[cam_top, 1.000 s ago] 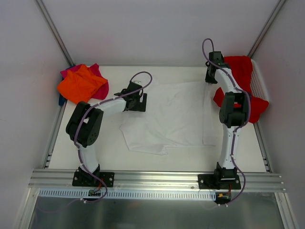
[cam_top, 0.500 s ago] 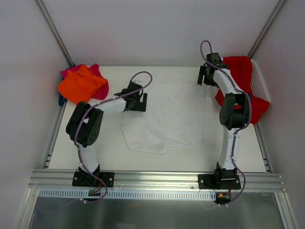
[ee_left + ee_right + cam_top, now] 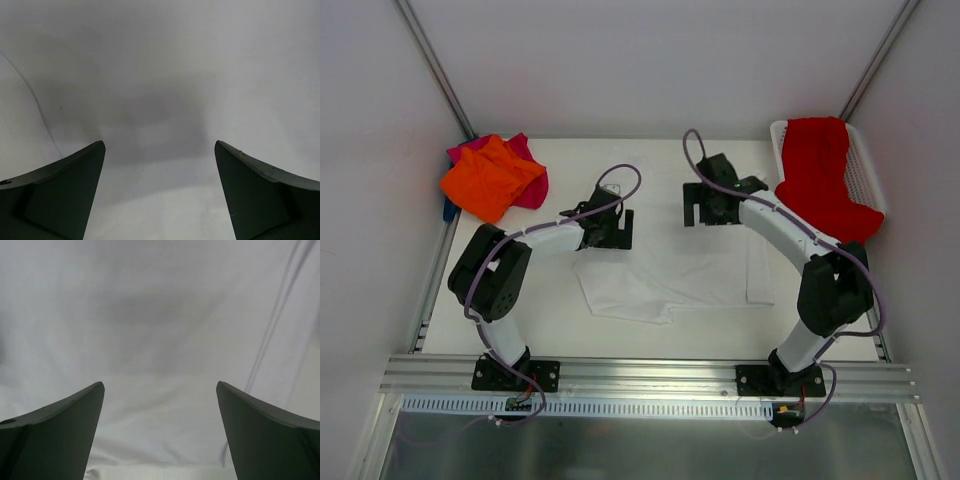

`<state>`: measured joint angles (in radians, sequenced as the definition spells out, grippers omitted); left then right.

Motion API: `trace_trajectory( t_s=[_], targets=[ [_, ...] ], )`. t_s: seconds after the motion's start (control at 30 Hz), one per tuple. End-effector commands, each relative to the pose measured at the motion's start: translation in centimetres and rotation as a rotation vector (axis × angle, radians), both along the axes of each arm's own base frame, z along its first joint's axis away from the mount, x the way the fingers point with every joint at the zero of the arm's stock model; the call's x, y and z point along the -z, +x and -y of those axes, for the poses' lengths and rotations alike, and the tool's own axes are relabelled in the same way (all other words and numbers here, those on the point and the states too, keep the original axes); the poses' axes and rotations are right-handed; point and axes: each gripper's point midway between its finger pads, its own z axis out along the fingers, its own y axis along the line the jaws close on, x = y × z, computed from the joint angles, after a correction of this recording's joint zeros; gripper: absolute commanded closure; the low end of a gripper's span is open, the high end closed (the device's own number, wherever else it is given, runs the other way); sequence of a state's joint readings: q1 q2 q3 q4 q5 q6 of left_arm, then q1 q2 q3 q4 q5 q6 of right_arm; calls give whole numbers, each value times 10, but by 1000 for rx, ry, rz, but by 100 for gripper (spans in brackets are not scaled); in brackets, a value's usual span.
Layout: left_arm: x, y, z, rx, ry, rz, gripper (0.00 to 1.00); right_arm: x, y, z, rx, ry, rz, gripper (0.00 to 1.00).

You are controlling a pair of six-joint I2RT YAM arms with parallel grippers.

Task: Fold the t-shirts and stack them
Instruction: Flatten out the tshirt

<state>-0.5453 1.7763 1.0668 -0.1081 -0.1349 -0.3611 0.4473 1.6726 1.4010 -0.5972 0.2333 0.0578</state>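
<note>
The white t-shirt [image 3: 670, 270] lies spread flat in the middle of the table. My left gripper [image 3: 610, 228] hovers low over its far left part, open, with only white cloth [image 3: 160, 90] between the fingers. My right gripper [image 3: 705, 205] is over the shirt's far middle, also open above bare cloth [image 3: 160, 315]. The orange t-shirt [image 3: 490, 178] sits on the magenta-pink one [image 3: 530, 175] at the far left corner, with a bit of blue [image 3: 448, 210] beneath. The red t-shirt [image 3: 820, 175] drapes over the basket.
A white plastic mesh basket [image 3: 867, 170] stands at the far right edge. Metal rails run along both table sides and the near edge [image 3: 640, 375]. White walls close in the far side.
My right arm swung left from beside the basket to over the white shirt's far middle, and its gripper opened. The left gripper shifted slightly right.
</note>
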Motion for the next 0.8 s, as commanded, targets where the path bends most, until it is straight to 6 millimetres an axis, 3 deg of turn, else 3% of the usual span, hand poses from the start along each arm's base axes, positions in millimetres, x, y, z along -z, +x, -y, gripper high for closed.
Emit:
trace_trajectory(
  t_s=[0.0,0.03,0.07,0.13,0.27,0.5,0.77],
  targets=[
    [-6,-19,12,-11,-119,0,7,33,-48,-19,-27,-8,-84,0],
    [-11,-16,14,-17,-136,15,7,45,-59,-19,-40,-25,-117,0],
    [-4,-24,14,-17,-150,-7,8,45,-66,-21,-39,-4,-106,1],
    [-1,-30,12,-17,-172,3,8,66,-88,-9,-21,-15,-142,1],
    [2,-34,12,-7,-188,10,8,68,-106,7,4,-21,-125,1],
    [17,-42,12,-4,-192,-22,8,63,-115,15,21,-12,-107,0],
    [31,-44,-15,-63,-105,-37,7,41,-112,29,25,-66,-56,1]
  ],
)
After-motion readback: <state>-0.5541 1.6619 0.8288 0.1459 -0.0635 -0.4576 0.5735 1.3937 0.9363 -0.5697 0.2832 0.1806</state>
